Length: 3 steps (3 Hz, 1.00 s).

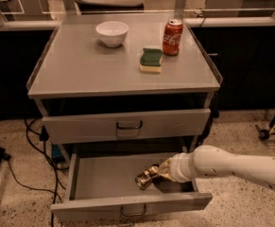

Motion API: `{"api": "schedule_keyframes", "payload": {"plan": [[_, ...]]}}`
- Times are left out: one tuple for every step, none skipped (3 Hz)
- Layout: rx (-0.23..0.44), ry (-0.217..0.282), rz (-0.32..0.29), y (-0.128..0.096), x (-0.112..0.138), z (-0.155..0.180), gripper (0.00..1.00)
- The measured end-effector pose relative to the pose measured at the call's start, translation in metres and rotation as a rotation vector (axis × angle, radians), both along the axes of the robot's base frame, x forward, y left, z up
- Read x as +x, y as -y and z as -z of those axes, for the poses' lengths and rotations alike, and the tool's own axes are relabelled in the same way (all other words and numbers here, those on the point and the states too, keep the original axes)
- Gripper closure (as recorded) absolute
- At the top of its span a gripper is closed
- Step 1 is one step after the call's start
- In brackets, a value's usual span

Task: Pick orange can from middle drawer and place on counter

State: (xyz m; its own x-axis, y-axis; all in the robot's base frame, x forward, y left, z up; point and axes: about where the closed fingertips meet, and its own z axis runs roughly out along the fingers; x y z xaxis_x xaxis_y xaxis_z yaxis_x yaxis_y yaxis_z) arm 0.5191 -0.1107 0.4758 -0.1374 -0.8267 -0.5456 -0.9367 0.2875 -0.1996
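The orange can (pixel 146 178) lies tilted in the open middle drawer (pixel 104 179), right of its centre, with its silvery end facing front-left. My gripper (pixel 161 172) reaches into the drawer from the right on a white arm and is right at the can's far end, touching it. The counter (pixel 90 67) is the grey top of the cabinet above.
On the counter stand a white bowl (pixel 112 33), a green and yellow sponge (pixel 151 60) and a red Coca-Cola can (pixel 172 37). The upper drawer (pixel 129 125) is closed. Cables (pixel 19 174) lie on the floor at the left. A cart wheel (pixel 264 134) shows at the right.
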Motion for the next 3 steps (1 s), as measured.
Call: {"api": "schedule_keyframes", "payload": {"plan": [[-0.011, -0.001, -0.009, 0.002, 0.011, 0.02, 1.0], [-0.015, -0.015, -0.02, 0.001, 0.015, 0.035, 0.82], [-0.014, -0.032, -0.031, -0.001, 0.017, 0.047, 0.58]]}}
